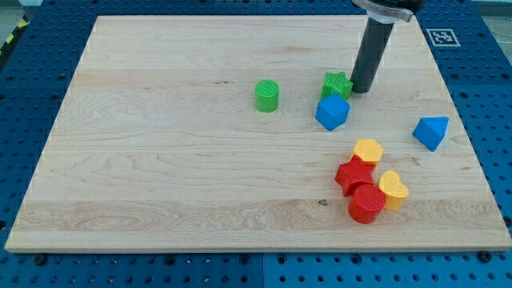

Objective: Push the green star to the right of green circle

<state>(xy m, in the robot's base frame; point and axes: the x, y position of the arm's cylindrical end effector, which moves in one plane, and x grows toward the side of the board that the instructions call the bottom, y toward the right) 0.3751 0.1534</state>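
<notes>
The green star lies on the wooden board, right of the green circle, with a gap between them. My tip rests on the board just right of the green star, touching or almost touching its right side. A blue cube sits directly below the green star, close against it.
A blue triangle lies at the view's right. A cluster sits at the lower right: a yellow hexagon, a red star, a red circle and a yellow heart. The wooden board lies on a blue pegboard.
</notes>
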